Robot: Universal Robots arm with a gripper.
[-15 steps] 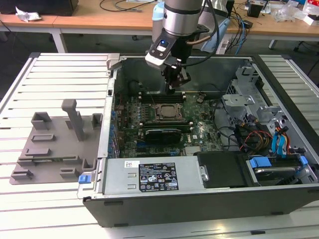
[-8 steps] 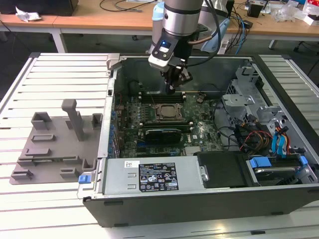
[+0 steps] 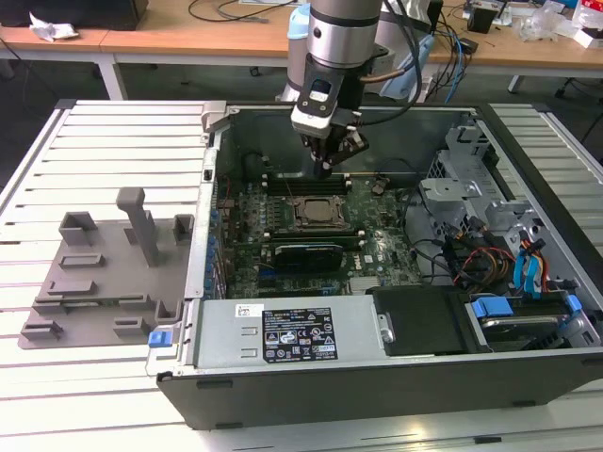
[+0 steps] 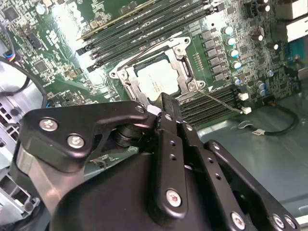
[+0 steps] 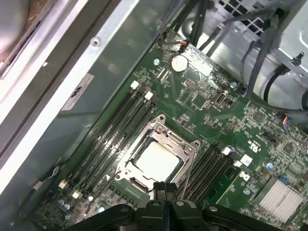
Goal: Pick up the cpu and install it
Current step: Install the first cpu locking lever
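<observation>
The cpu (image 5: 156,160) lay flat in the motherboard socket (image 5: 175,134), its silvery top facing up and the socket's metal frame closing round all 4 sides. Being square, it had no long axis. Its edges ran parallel to the banks of memory slots (image 5: 113,130) on either side of the socket, and in the exterior view the cpu (image 3: 316,213) sat square to the walls of the open computer case (image 3: 377,391).

The arm (image 3: 344,33) stood nearly upright over the case, wrist low inside it, with the hand (image 3: 325,171) pointing straight down at the board. The hand hung above the socket, close to the cpu but apart from it. In both wrist views the 2 fingers were pressed together with nothing between them: in the first wrist view the hand (image 5: 165,186) showed only a thin seam between them, and in the second wrist view the hand (image 4: 161,100) lined up with the near rim of the socket.

A grey fixture tray (image 3: 104,282) rested on the slatted bench (image 3: 113,141), at the exterior view's left of the case.
</observation>
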